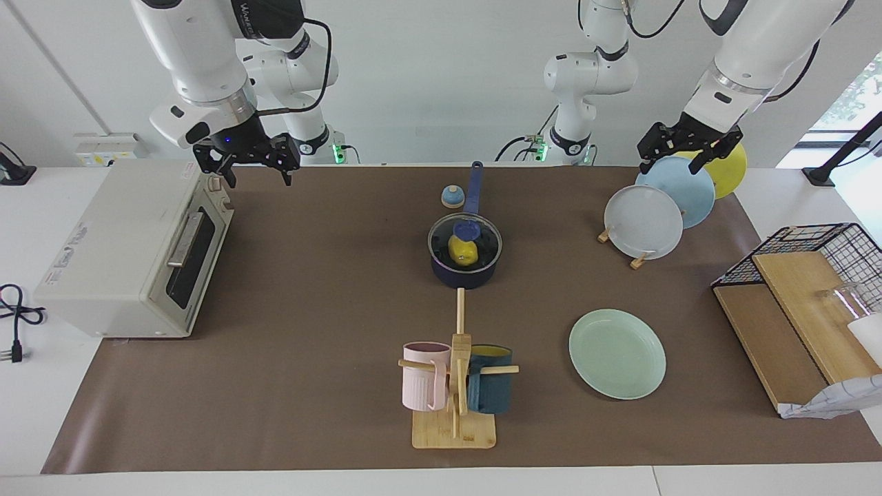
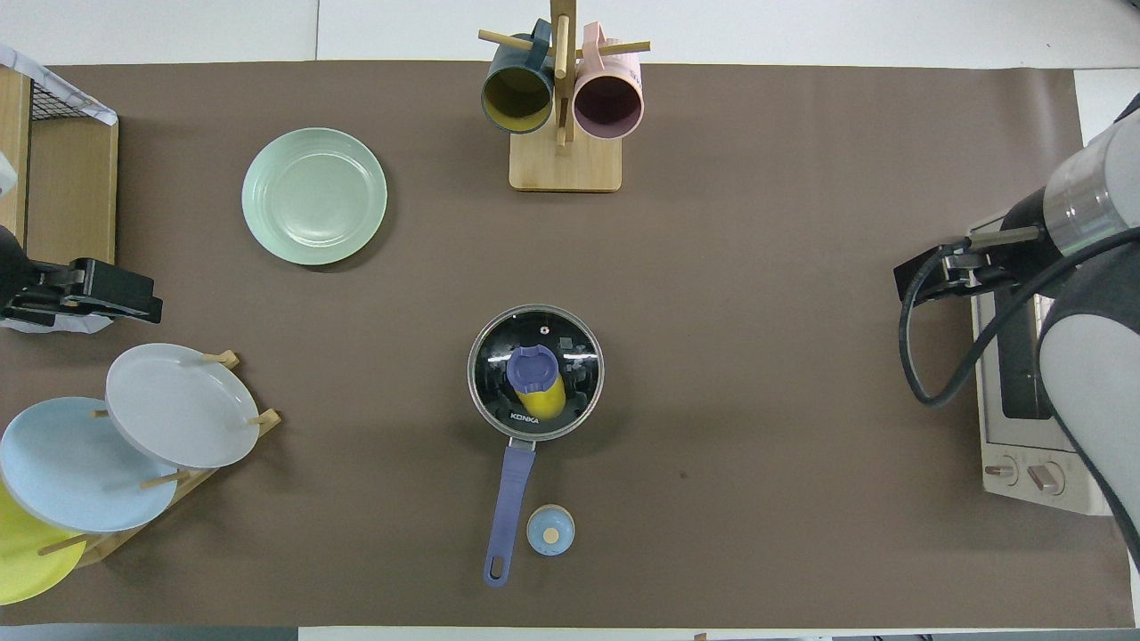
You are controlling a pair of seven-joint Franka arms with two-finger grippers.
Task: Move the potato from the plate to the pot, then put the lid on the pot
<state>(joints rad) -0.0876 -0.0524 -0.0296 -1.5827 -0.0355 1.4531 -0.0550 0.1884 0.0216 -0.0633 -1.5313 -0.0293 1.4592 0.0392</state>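
Note:
The navy pot (image 1: 464, 273) stands mid-table with its long handle (image 2: 510, 503) pointing toward the robots. The glass lid (image 1: 488, 240) with its blue knob (image 1: 467, 227) sits on the pot and closes it; it also shows in the overhead view (image 2: 574, 356). The yellow potato (image 1: 463, 252) lies inside, seen through the glass. The mint-green plate (image 1: 617, 353) lies empty, farther from the robots than the pot, toward the left arm's end. My right gripper (image 1: 258, 180) is open and empty, up over the toaster oven's corner. My left gripper (image 1: 668, 167) is open and empty over the plate rack, waiting.
A toaster oven (image 1: 131, 248) stands at the right arm's end. A small blue-and-tan bell (image 1: 451, 197) sits beside the pot handle. A wooden mug rack (image 1: 455, 386) holds a pink and a teal mug. Upright plates (image 1: 644, 222) stand in a rack; a wire basket (image 1: 813, 241) is beside them.

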